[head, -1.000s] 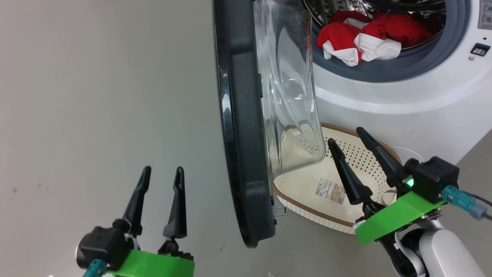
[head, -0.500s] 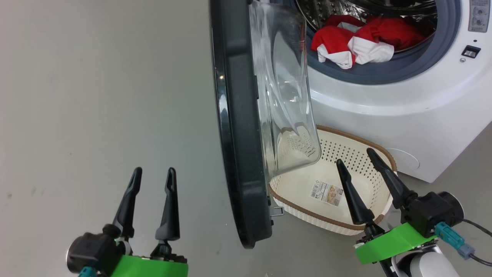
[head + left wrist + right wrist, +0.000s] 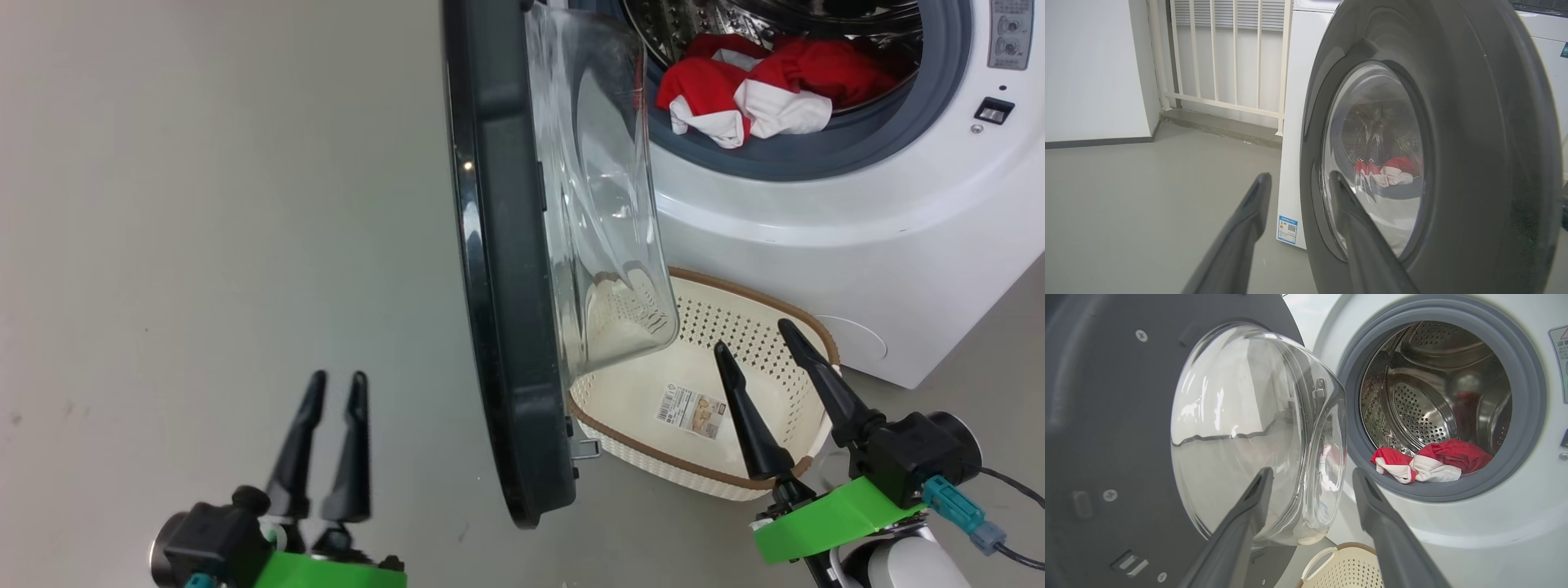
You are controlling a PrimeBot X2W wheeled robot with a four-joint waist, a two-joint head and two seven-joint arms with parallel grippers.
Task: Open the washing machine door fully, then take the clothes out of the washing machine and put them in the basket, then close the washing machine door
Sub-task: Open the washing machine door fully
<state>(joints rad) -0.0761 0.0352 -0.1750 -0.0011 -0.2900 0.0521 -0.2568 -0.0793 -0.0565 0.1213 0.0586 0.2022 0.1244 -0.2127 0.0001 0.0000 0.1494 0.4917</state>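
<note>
**Washing machine door** [image 3: 506, 269]: one. It is swung out from the washing machine [image 3: 816, 220] and seen edge-on in the head view. Its glass bowl is hung over the left end of the basket [image 3: 751, 327]. The opening is judged incomplete.

**Clothes** [image 3: 735, 90]: one red-and-white heap, laid at the drum's front lip against the grey rubber ring [image 3: 1437, 492]. The number of garments cannot be told.

**Basket**: one, set on the floor [image 3: 204, 245] just before the machine. Nothing is held in it but one paper label [image 3: 694, 412].

**Left gripper** [image 3: 337, 377]: one, placed outside the door. Its fingers are set close with a narrow gap, and nothing is gripped.

**Right gripper** [image 3: 751, 336]: one, poised above the basket. Its fingers are spread, and nothing is gripped.

**Hazards, as judged:**
- The glass bowl may be struck by the right fingers if the drum is reached for past a half-swung door.
- Fabric may be snagged on the ring.
- Clothes may be dropped onto the bowl and the basket missed.
- The light basket may be shoved aside by the arm.
</note>
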